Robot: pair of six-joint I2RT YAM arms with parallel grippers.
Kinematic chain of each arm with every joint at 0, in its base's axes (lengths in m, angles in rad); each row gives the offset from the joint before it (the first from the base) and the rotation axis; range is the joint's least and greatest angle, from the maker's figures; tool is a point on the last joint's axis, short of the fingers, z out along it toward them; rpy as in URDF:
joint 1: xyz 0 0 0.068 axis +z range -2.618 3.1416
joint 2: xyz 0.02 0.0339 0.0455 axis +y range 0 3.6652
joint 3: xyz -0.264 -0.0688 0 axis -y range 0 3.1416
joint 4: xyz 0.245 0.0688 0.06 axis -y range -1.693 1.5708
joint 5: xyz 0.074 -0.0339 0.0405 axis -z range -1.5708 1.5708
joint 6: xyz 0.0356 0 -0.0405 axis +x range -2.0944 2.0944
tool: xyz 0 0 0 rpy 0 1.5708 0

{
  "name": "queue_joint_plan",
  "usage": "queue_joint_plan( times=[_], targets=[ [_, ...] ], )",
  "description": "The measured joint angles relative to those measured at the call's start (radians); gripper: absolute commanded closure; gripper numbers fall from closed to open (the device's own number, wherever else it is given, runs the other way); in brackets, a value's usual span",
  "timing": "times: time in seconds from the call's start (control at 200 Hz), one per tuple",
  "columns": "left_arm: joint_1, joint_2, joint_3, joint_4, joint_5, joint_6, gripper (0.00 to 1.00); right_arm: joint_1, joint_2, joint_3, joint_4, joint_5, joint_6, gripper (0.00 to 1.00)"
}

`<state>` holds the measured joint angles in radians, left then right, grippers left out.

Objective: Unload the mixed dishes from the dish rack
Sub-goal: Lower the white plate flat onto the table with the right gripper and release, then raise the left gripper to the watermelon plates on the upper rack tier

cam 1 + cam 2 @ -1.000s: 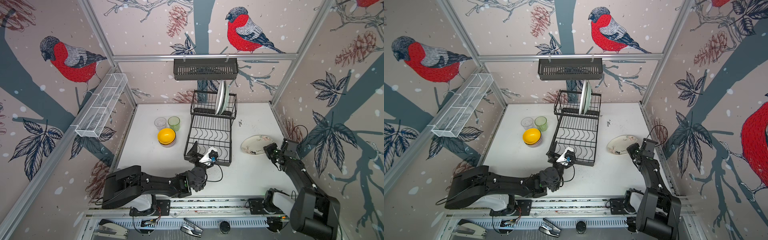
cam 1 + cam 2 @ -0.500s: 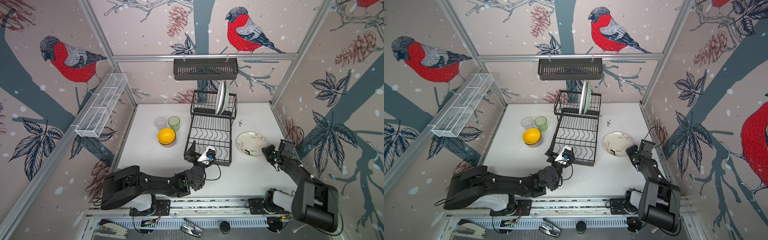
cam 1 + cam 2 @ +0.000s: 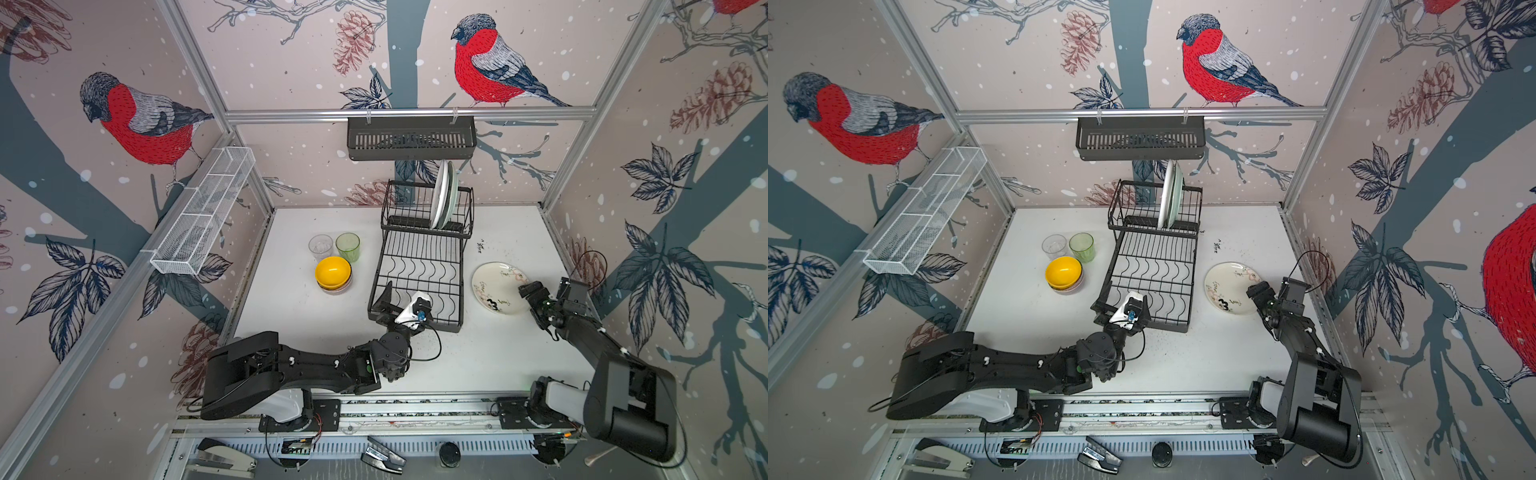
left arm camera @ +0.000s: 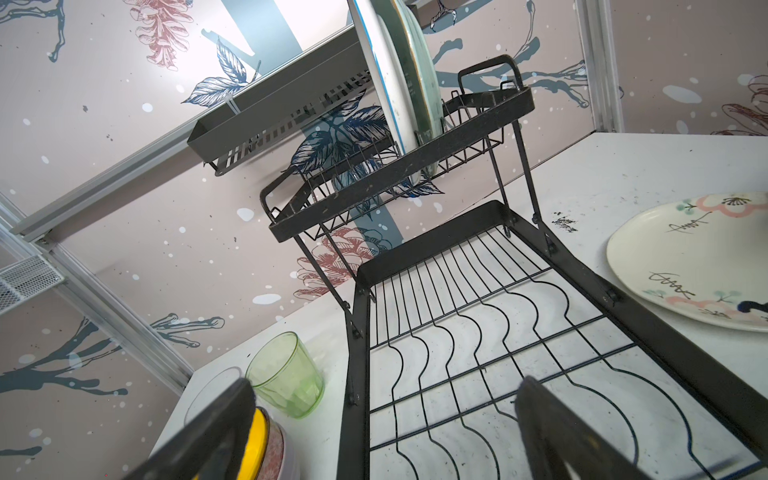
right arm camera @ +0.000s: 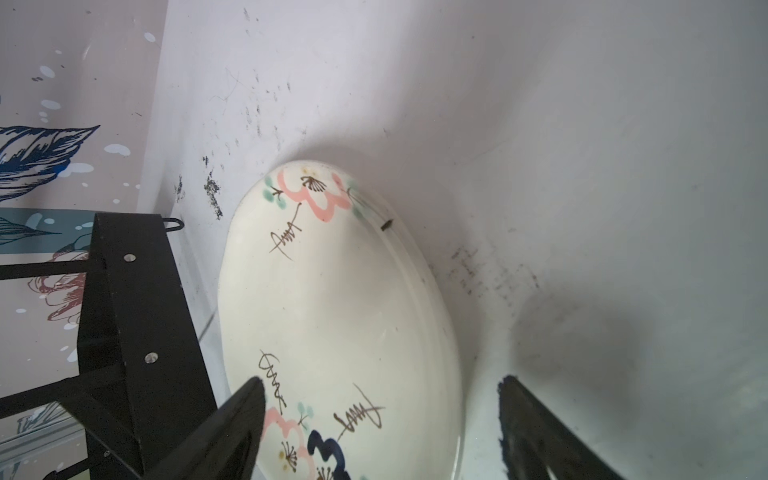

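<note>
dish rack (image 3: 419,270), black wire, mid-frame in both top views; cream and mint plates (image 3: 444,195) stand on edge in its raised basket at the back. left of it on the white table (image 3: 519,357) we log a clear tumbler (image 3: 320,246), a green tumbler (image 3: 348,246), a yellow bowl (image 3: 332,271) nested on others. right of it a cream flowered plate (image 3: 496,286) lies flat. left gripper (image 4: 386,386) gapes over the tray's near end, holding nothing; right gripper (image 3: 549,293) gapes at that plate's right edge, nothing gripped.
</note>
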<state>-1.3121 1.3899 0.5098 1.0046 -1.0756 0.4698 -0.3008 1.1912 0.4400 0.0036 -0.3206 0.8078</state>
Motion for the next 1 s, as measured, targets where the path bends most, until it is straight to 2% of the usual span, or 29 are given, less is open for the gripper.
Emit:
queue_joint_plan(
  times=[0.255,0.49,0.745,1.001],
  targets=[
    [0.000,-0.007,0.000,-0.011,0.008,-0.023,0.03,0.034,-0.064,0.002,-0.022,0.019,-0.029,0.04],
    [0.000,-0.008,0.008,-0.055,0.033,-0.083,0.03,0.176,-0.185,0.023,-0.048,0.137,-0.073,0.03],
    [0.085,-0.133,0.084,-0.295,0.140,-0.341,0.03,0.356,-0.296,0.057,-0.059,0.204,-0.081,0.03],
    [0.112,-0.155,0.161,-0.428,0.184,-0.431,0.03,0.517,-0.391,0.071,-0.052,0.224,-0.099,0.03]
  ],
)
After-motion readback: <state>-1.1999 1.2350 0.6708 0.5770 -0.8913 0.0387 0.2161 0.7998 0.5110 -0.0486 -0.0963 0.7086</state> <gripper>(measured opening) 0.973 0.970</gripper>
